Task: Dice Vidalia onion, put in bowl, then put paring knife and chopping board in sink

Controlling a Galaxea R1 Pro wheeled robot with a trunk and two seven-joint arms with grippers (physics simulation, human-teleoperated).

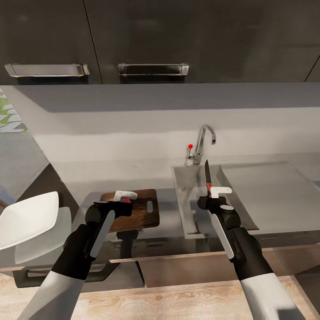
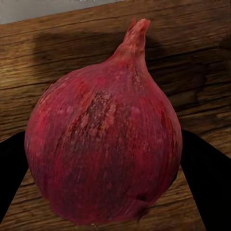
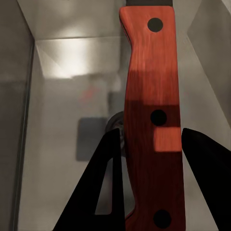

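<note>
A long grey glossy countertop (image 1: 133, 175) runs under a pale wall, with dark upper cabinets (image 1: 178, 35) and their two metal handles above it and light wooden floor (image 1: 178, 302) below its front edge. Let into the countertop is the steel sink (image 1: 189, 195), its flat drainer on the side away from the chopping board, and a bent chrome tap (image 1: 203, 142) with a red knob behind the basin.

The dark-brown chopping board (image 1: 141, 209) lies just beside the sink, slot handle toward the basin. Well beyond the board, on the side away from the sink, the white square bowl (image 1: 26, 220) sits at the counter's end, partly cut off by the frame edge.

In the head view the left gripper (image 1: 124, 198) rests over the board, and only a sliver of pinkish red shows between its white fingers. The left wrist view gives the rest: the Vidalia onion (image 2: 103, 144) (stem tip pointing away from the camera) sits on the board's wood grain, with a dark finger pressed against each side, so the grip is closed on it.

The right gripper (image 1: 213, 195) hangs over the sink basin clamped on the paring knife (image 1: 207, 175), whose dark blade points up toward the tap. The right wrist view shows the red-orange riveted handle between the fingers, and the round drain (image 3: 115, 125) half hidden behind it; the blade is cut off there.
</note>
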